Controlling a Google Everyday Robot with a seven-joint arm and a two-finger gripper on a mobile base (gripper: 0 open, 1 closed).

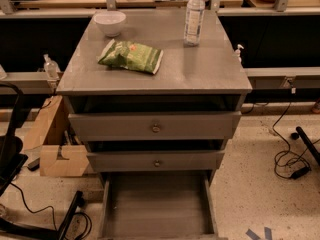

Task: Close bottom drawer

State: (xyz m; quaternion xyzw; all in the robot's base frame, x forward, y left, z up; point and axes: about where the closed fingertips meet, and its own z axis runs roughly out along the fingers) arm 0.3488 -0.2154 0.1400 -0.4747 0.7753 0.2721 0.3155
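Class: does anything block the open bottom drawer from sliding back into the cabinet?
Nothing visible does. The bottom drawer is pulled far out and its tray looks bare; the middle drawer sits above it, not in it. The gripper is not in view.

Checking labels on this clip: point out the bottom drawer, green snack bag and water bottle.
bottom drawer [157, 204], camera view, bare tray floor.
green snack bag [131, 57], camera view, bag's middle.
water bottle [194, 19], camera view, its body.
gripper: not in view.

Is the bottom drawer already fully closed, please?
No, the bottom drawer is pulled far out, its long tray exposed below the middle drawer front; the gripper is out of view.
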